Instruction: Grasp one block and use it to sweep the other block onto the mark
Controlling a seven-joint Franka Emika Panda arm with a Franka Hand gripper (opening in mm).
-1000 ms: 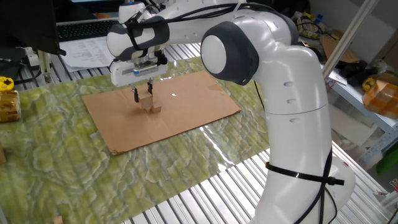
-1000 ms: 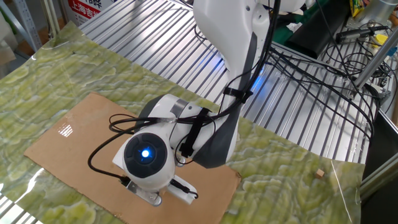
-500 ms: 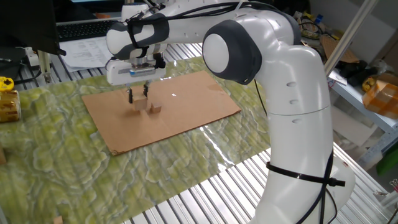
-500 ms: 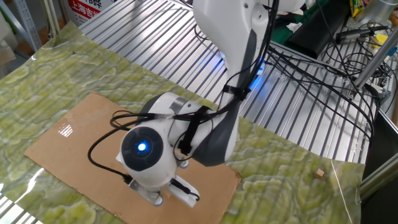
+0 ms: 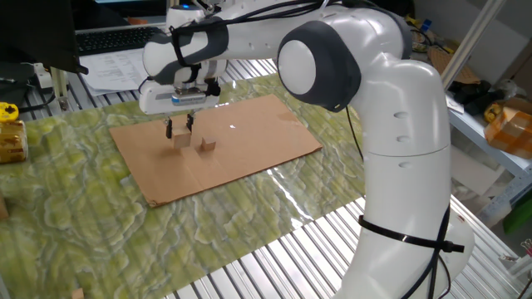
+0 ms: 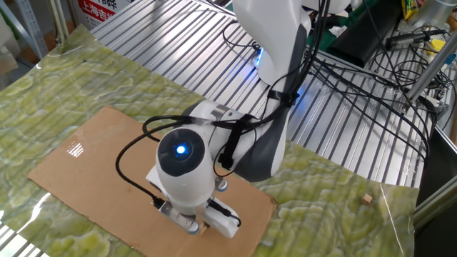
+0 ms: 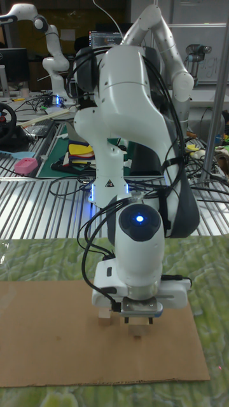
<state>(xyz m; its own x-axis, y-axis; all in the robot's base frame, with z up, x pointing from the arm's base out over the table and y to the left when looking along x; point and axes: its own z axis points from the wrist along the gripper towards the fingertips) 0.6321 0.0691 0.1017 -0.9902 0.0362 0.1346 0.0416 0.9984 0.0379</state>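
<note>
My gripper [image 5: 179, 131] stands over the left part of the brown cardboard [image 5: 258, 137], shut on the larger pale cube [image 5: 181, 140], which rests low on the sheet. Just right of the cube, with a small gap between them, lies the small brown block [image 5: 206, 146]. From the tall fixed view the gripper [image 7: 138, 316] hangs over the cube [image 7: 137, 329], with the small block [image 7: 105, 318] to its left. The robot's hand hides the fingers and both blocks in the other fixed view. I cannot make out the mark in any view.
A small white speck [image 5: 233, 127] shows on the cardboard right of the blocks. Green patterned matting [image 5: 75, 224] surrounds the sheet. A yellow object [image 5: 8, 133] sits at the far left, and a tiny wooden piece [image 6: 366, 199] lies on the mat.
The gripper has slid left across the cardboard with the cube in it, opening a gap to the small brown block, which stayed where it was.
</note>
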